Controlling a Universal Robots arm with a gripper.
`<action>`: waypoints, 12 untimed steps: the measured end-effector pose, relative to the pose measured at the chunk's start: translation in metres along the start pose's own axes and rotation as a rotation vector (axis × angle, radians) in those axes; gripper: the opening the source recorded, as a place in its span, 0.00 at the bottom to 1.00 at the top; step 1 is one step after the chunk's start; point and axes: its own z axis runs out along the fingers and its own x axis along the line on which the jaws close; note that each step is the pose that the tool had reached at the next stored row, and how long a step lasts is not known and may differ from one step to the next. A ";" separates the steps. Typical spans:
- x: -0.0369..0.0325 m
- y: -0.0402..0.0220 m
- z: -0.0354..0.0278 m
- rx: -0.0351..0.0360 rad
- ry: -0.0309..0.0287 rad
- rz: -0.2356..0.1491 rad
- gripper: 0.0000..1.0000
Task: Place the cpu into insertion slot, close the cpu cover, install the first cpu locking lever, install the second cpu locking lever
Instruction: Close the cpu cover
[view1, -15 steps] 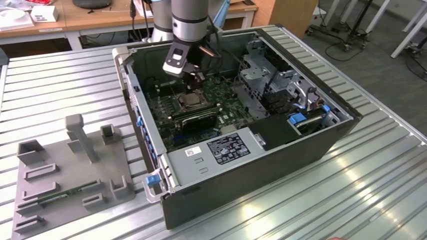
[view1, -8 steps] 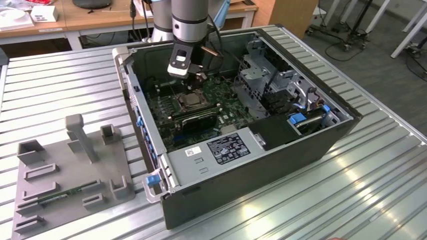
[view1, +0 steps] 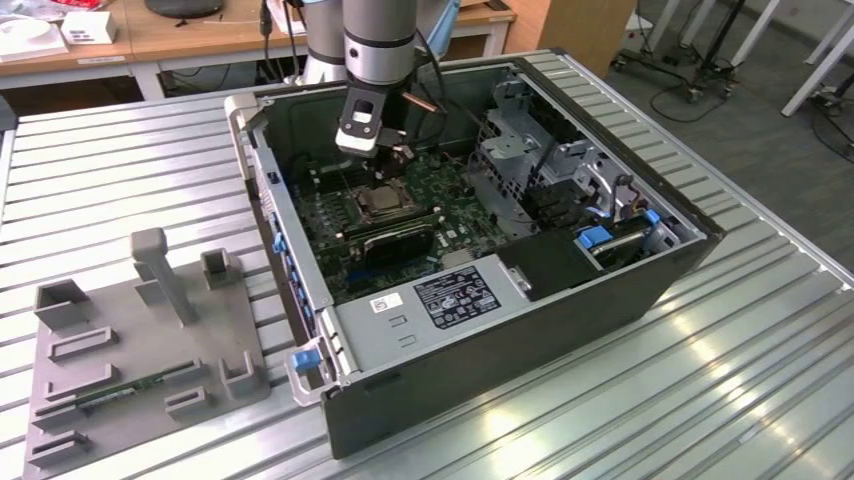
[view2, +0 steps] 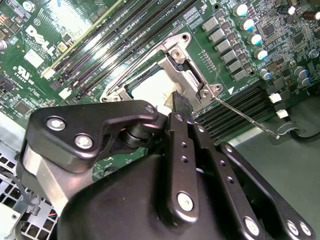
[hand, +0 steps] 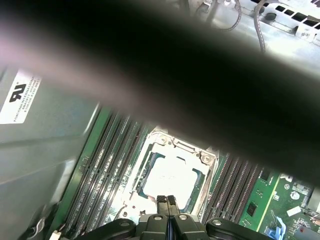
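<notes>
Clearly the chip (hand: 172, 176) lies in its socket (hand: 144, 171), just ahead of the pincer (hand: 166, 201), whose tips are pressed together.
Pale, shiny square top, ringed by the silver cover (hand: 176, 146).

The cpu (hand: 172, 175) shows bright smooth metal, the cpu cover (view2: 189, 77) silvery metal, the gripper (hand: 166, 201) matt black, the table (view1: 747, 380) ribbed glossy metal.

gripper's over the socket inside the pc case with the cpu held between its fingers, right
Not quite: the gripper is over the insertion slot in the case, but its fingers are shut on nothing. The first wrist view shows the cpu lying in the slot.
</notes>
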 end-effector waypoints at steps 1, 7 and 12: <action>0.0000 0.0000 0.0000 0.0000 0.0001 0.000 0.11; 0.0000 0.0000 0.0001 -0.0001 0.0004 -0.005 0.11; 0.0000 -0.0001 0.0006 0.0003 0.0035 -0.073 0.11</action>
